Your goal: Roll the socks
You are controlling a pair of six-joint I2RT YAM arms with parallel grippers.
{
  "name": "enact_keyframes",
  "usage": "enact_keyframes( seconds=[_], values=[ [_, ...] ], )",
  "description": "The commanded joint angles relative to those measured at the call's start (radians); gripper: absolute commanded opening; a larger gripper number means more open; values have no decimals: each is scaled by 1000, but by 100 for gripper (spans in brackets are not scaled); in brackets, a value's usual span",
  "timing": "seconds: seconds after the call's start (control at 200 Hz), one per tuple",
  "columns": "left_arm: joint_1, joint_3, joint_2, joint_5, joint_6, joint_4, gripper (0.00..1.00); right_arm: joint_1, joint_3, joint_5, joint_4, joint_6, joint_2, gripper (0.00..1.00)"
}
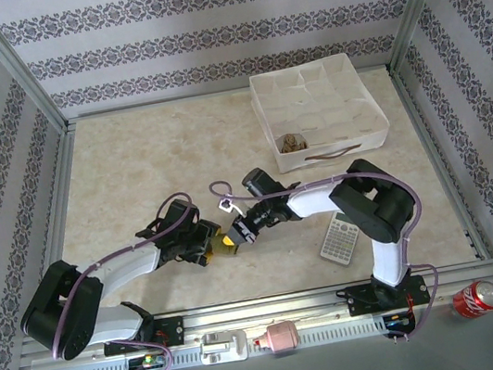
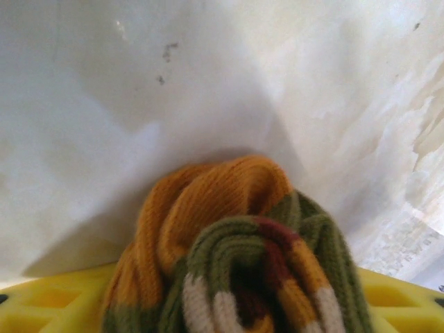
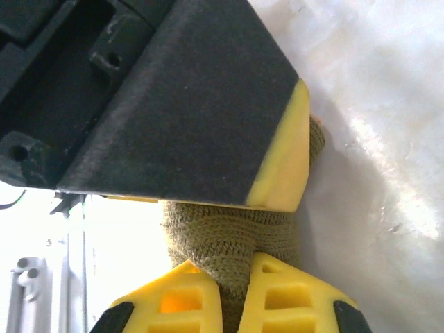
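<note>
The grippers are on both sides of the olive sock (image 2: pixel 236 243), which is bunched between the two arms near the front edge of the table (image 1: pixel 132 175). The right gripper (image 3: pixel 232 305) is closed on a narrow neck of the knit, likely anchoring it. The left gripper (image 1: pixel 211 247) is closing on the fat, orange-and-striped end, probably to keep the roll from springing open. One left finger (image 3: pixel 277 152) blocks much of the right wrist view, so the roll's tightness is unclear. A brown bundle (image 1: pixel 292 143) lies in the near-left cell of the white box (image 1: pixel 366 110) — perhaps the argyle sock, but too small to confirm.
</note>
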Motion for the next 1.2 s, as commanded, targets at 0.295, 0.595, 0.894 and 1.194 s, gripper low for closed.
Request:
enact_keyframes(
  seconds=[0.295,0.595,0.894,1.194],
  values=[
    [-3,24,53,-7,35,269,0,-23,17,208,-186,121,-157,17],
    [52,286,61,71,-56,199,0,-130,190,509,-596,623,-512,76],
    [78,576,242,172,-97,132,0,-154,40,406,-300,1351,-577,95],
    [77,599,265,214,-160,157,0,-194,-3,401,22,1622,-481,92]
  ],
)
